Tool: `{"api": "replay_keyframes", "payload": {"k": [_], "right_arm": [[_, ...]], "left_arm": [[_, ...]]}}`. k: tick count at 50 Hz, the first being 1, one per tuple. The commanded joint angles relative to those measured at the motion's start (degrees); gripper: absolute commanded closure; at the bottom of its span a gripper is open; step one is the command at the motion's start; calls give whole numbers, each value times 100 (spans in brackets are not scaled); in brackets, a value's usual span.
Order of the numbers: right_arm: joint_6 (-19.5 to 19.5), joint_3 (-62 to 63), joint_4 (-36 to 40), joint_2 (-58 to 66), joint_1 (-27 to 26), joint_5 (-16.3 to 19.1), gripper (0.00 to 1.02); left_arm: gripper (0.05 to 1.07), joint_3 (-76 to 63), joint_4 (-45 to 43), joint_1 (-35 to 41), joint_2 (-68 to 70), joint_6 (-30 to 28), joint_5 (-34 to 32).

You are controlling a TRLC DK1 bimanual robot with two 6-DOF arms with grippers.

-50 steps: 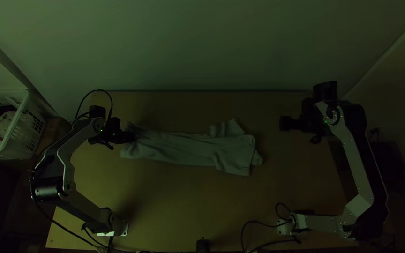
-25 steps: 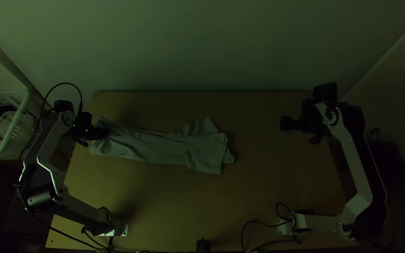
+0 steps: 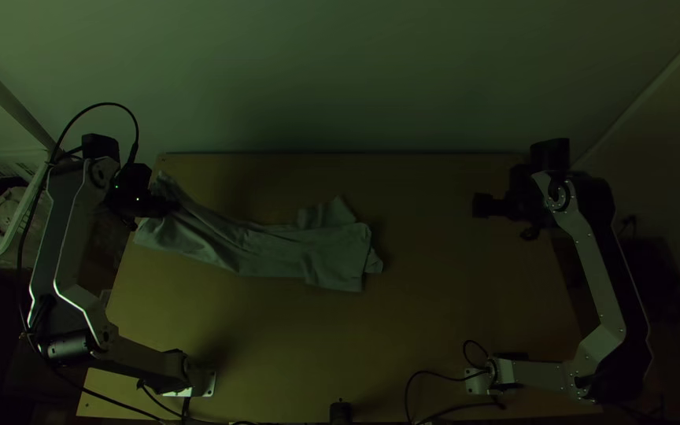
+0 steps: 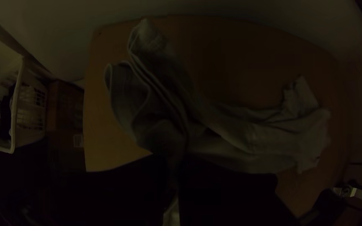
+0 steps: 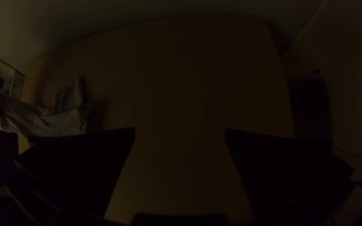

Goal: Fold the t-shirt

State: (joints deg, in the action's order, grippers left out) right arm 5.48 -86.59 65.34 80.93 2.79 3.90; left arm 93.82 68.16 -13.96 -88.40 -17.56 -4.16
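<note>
Grey-looking cloth is what we find on the left half of the table (image 3: 434,323): the t-shirt (image 3: 301,256), laid out as a long, narrow, creased strip from near the left edge towards the middle. A short flap (image 3: 324,214) juts from its inner end, on the side nearer the wall (image 3: 340,71). At the outer end we see the layers fan into loose loops around our left gripper (image 3: 168,206), whose jaws are closed down on a gathered part of the fabric, with a bit of cloth showing between them. Our right gripper (image 3: 478,205) is well apart from the shirt, over the table's right side, its jaws spread wide with nothing between them. Beyond the left edge we make out a brown box (image 4: 63,104) and a white basket (image 4: 13,144) with cloth inside.
</note>
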Motion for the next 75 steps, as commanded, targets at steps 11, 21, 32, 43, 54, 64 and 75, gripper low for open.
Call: {"api": "replay_keyframes", "payload": {"k": [11, 21, 32, 43, 54, 64, 75], "right_arm": [[-90, 239, -48, -59, -94, 23, 4], [-29, 274, -153, -42, -94, 23, 4], [-29, 318, -162, -33, -244, 23, 4], [-38, 511, -188, -121, -437, 23, 4], [-20, 784, -250, -305, -516, 32, 4], [-20, 1021, -294, -490, -534, 32, 4], [-29, 1241, -347, -595, -569, 32, 4]], "left_arm": [[105, 699, 514, 1483, 60, 702, 487], [105, 1147, 707, 2661, -309, 1343, 917], [105, 2000, 1041, 3663, -898, 1809, 1111], [105, 2413, 1112, 4560, -1382, 2117, 1269], [105, 3028, 1287, 5069, -2094, 2477, 1295], [105, 3468, 1323, 5351, -2586, 2811, 1313], [105, 3485, 1217, 5940, -2946, 3066, 1471]]}}
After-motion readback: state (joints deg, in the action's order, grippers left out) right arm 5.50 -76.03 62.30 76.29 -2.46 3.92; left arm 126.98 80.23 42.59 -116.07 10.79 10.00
